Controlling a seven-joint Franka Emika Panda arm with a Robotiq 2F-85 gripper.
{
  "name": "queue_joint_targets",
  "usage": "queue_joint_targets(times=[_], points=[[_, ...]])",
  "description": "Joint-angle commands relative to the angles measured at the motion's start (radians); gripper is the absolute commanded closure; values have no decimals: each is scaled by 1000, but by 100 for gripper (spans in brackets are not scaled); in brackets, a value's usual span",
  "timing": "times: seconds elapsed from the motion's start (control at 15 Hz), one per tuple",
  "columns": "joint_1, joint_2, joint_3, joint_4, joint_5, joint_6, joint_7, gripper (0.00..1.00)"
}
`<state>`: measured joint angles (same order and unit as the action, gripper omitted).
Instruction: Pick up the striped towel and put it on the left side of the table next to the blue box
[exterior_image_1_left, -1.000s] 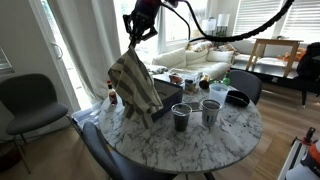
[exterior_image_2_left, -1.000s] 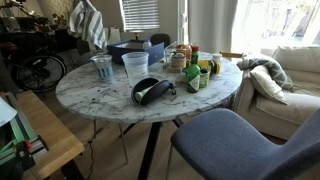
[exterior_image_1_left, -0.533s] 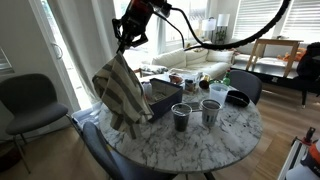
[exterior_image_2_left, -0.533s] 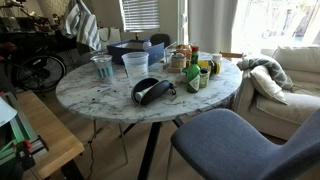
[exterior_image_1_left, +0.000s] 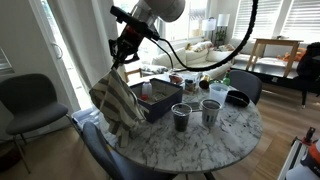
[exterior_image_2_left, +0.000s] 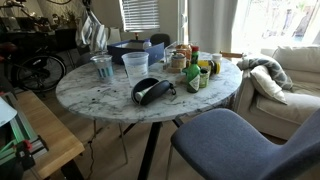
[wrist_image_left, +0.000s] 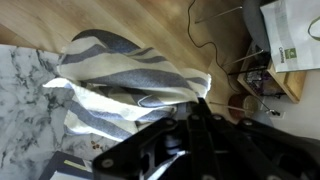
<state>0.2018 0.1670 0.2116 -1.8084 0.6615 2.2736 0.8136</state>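
My gripper is shut on the top of the striped towel, which hangs down in folds at the left edge of the round marble table. The towel's lower end is level with the table top, next to the blue box. In an exterior view the towel hangs behind the table's far side, near the blue box. The wrist view shows the striped towel bunched under my closed fingers, above the marble table edge and wooden floor.
Two see-through cups stand in front of the box. An open black case, bottles, jars and plastic cups are on the table. Chairs stand around it.
My gripper has carried the towel leftward and lower, from above the blue box to the table's left edge. The towel now hangs past the box.
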Motion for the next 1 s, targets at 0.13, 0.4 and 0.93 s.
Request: queue_joint_targets(times=[0.13, 0.4, 0.93], points=[[12, 103, -18, 71, -51, 16, -27, 100], [11, 126, -41, 68, -134, 80, -14, 94], [-3, 111, -48, 76, -149, 102, -6, 33]])
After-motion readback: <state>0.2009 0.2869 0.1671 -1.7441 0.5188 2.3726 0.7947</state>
